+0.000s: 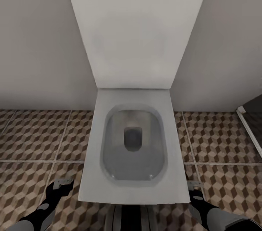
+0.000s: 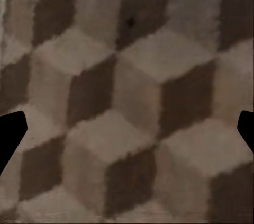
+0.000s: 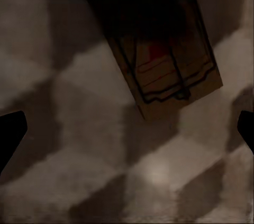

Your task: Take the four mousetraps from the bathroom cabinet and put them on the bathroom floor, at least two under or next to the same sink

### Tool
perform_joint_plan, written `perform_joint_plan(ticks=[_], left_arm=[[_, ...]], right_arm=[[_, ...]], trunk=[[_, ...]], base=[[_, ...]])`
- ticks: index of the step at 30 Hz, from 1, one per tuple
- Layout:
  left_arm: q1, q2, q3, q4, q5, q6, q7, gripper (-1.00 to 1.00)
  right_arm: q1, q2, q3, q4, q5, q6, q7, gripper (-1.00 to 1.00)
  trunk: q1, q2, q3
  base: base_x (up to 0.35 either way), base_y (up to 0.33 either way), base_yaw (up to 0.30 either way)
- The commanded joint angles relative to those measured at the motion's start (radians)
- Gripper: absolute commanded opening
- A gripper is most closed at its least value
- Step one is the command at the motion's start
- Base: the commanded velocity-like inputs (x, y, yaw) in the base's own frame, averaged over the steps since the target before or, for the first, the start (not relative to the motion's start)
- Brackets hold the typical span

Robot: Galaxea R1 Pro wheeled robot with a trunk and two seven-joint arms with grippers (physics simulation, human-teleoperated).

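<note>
- Both arms enter the head view at its lower edge: the left gripper (image 1: 60,184) over the tiles beside the toilet's left side, the right gripper (image 1: 194,189) just beside the toilet's right front corner.
- Between them stands a white square-edged toilet (image 1: 133,143), lid raised against the wall, grey water in the bowl — it takes up the middle of the floor ahead and separates the two arms.
- Behind the toilet, a plain pale wall (image 1: 40,42) meets the floor; at the far right a dark panel with a white frame (image 1: 251,129) cuts in at an angle.
- Underfoot, the bathroom floor (image 1: 32,140) shows large tiles with a brown, beige and cream cube pattern and pale grout lines.
- From the left wrist view, that floor pattern appears close up and blurred, with two dark fingertips (image 2: 10,134) at opposite edges of the picture, set wide apart with nothing between them.
- From the right wrist view, one of the mousetraps (image 3: 166,60) lies flat on the floor tiles in shadow — a brown wooden base with a thin wire outline and a small red mark on top, turned at an angle to the gripper.
- Right fingertips (image 3: 10,136) also sit at opposite edges, spread wide; the trap lies beyond them, not between them, and untouched.
- Each arm points downward toward the floor, black-and-grey links angled inward toward the toilet.
</note>
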Motion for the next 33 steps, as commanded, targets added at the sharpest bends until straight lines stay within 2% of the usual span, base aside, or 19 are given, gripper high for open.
perform_joint_plan(ticks=[1, 11, 18, 26, 29, 33], left_arm=[[0.0, 0.001, -0.009, 0.0, 0.008, -0.003, 0.002, 1.0], [0.0, 0.002, -0.008, 0.0, 0.011, -0.003, 0.002, 1.0], [0.0, 0.002, -0.009, 0.0, 0.011, -0.003, 0.001, 1.0], [0.0, 0.003, -0.01, 0.001, 0.011, -0.005, 0.001, 1.0], [0.0, 0.003, -0.01, 0.0, 0.011, -0.005, 0.001, 1.0], [0.0, 0.003, -0.01, 0.0, 0.011, -0.006, 0.0, 1.0]], right_arm=[[0.0, 0.0, 0.008, 0.001, -0.009, -0.003, -0.001, 1.0], [0.0, -0.004, 0.007, -0.003, -0.009, -0.003, -0.001, 1.0], [0.0, -0.016, -0.001, -0.011, -0.016, -0.009, -0.002, 1.0], [0.0, -0.107, -0.021, -0.054, -0.036, -0.015, -0.01, 1.0], [0.0, -0.126, -0.032, -0.062, -0.045, -0.016, -0.01, 1.0], [0.0, -0.136, -0.039, -0.068, -0.051, -0.018, -0.01, 1.0]], trunk=[[-0.001, 0.0, 0.0], [-0.001, 0.0, 0.0], [-0.001, 0.0, 0.0], [-0.001, 0.0, 0.0], [-0.001, 0.0, 0.0], [-0.001, 0.0, 0.0]], base=[[-0.317, 0.0, 0.0], [-0.335, 0.0, 0.0], [-0.333, 0.0, 0.0], [-0.174, 0.0, 0.0], [-0.05, 0.0, 0.0], [-0.023, 0.0, 0.0]])
